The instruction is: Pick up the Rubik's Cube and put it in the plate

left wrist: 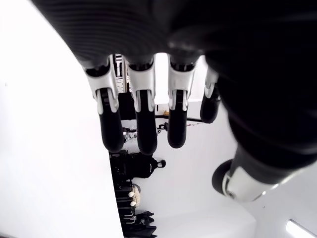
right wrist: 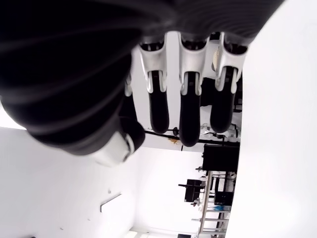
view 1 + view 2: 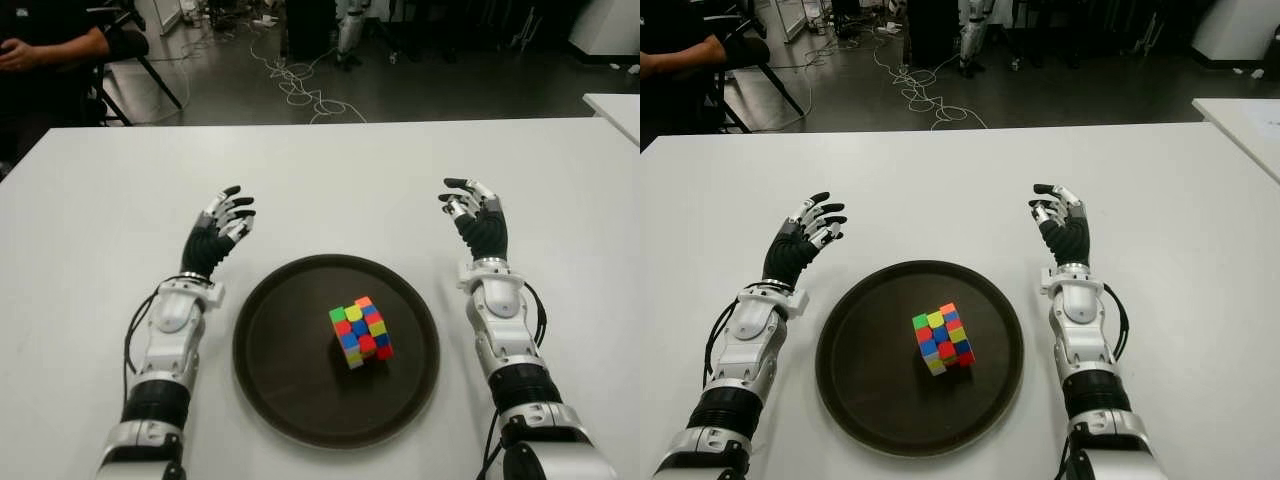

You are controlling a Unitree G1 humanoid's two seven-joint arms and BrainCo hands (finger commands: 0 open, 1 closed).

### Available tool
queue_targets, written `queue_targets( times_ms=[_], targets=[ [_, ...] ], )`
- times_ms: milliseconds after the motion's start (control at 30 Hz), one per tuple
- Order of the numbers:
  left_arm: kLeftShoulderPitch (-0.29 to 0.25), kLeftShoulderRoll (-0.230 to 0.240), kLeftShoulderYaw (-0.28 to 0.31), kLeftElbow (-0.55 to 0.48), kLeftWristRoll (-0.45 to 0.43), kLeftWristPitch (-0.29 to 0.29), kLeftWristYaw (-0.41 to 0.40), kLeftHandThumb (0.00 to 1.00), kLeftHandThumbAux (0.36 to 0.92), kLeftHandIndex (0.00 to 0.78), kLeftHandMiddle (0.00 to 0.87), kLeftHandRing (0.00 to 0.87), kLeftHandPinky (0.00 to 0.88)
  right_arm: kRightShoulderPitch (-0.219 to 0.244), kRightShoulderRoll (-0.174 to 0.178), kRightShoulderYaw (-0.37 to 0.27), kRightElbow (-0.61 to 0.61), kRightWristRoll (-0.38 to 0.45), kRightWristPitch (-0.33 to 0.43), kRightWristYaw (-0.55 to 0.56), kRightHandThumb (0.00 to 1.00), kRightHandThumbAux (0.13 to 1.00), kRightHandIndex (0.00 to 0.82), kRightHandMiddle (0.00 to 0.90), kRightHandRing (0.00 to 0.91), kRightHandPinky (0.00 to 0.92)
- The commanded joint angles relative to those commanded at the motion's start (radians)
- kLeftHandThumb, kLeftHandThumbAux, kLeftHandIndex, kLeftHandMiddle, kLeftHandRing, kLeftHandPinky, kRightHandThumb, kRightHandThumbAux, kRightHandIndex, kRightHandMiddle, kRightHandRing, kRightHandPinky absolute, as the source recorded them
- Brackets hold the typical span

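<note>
cube (image 3: 361, 332) is already sitting in the plate (image 3: 270, 380), near its centre. left hand (image 3: 220, 232) and right hand (image 3: 474, 215) are flanking the plate, fingers relaxed, holding nothing. likely light, rigid, slick plastic; pinching opposite flat faces is looking best.

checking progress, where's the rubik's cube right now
In the eye views the Rubik's Cube sits inside the dark plate, right of its centre, between the empty left hand and right hand.

The Rubik's Cube (image 3: 361, 332) shows a patchwork of green, yellow, red, blue and orange squares. It sits in a dark brown plate (image 3: 275, 375) on the plain white surface (image 3: 330, 180). Left hand (image 3: 222, 226) and right hand (image 3: 474, 214), either side of the plate, are black with silver-grey joints.
</note>
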Motion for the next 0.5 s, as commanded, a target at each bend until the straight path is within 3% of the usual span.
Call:
queue_targets(
  times_ms=[500],
  targets=[
    [-0.001,0.0,0.0,-0.003,-0.003,0.007,-0.003,0.346,0.682,0.145,0.239,0.241,0.3,-0.013,-0.006,-0.001,0.023,0.008,-0.005,0.009,0.661,0.743,0.398,0.306,0.352,0.38]
  ],
)
